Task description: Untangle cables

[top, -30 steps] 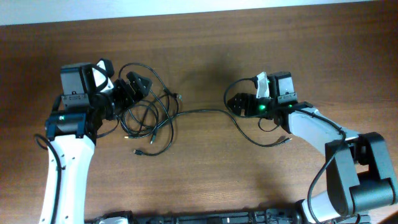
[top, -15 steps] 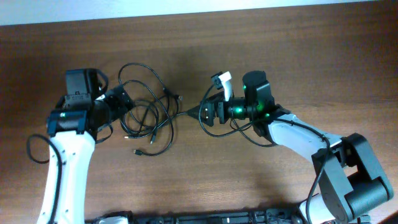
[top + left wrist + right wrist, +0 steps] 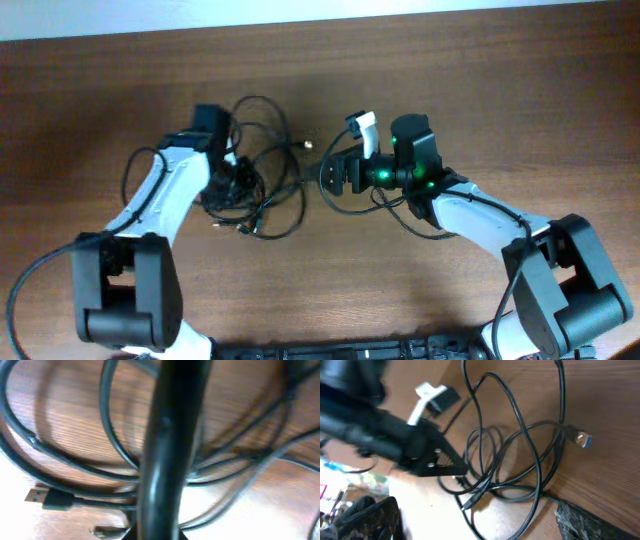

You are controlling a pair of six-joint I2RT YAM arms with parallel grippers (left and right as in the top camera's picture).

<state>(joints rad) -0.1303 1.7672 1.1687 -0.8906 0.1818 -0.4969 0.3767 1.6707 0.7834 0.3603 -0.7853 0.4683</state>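
Several thin black cables (image 3: pixel 262 200) lie knotted in one loose heap on the desk (image 3: pixel 480 90), in its far half and a little left of the middle. A silver-tipped USB plug (image 3: pixel 580 438) sticks out on the side facing the right arm.

The left gripper (image 3: pixel 236 186) is buried in the left part of the heap. From the right wrist its jaws look drawn together into one wedge. Whether a cord is pinched between them I cannot tell, because its own camera shows only blurred loops.

The right gripper (image 3: pixel 334 172) hangs just beside the right fringe of the tangle, with a loop of cord around its nose. Its jaws stand wide open, though only one finger shows clearly.

The step in hand looks like drawing a single cord free. It would go best if the right side stays at the heap while the left draws a cord up and away toward the far left. It should follow that one cord and stop if the other loops start to tighten or drag along.

No box, tray or other container appears in any view, so the cords rest straight on the wood.
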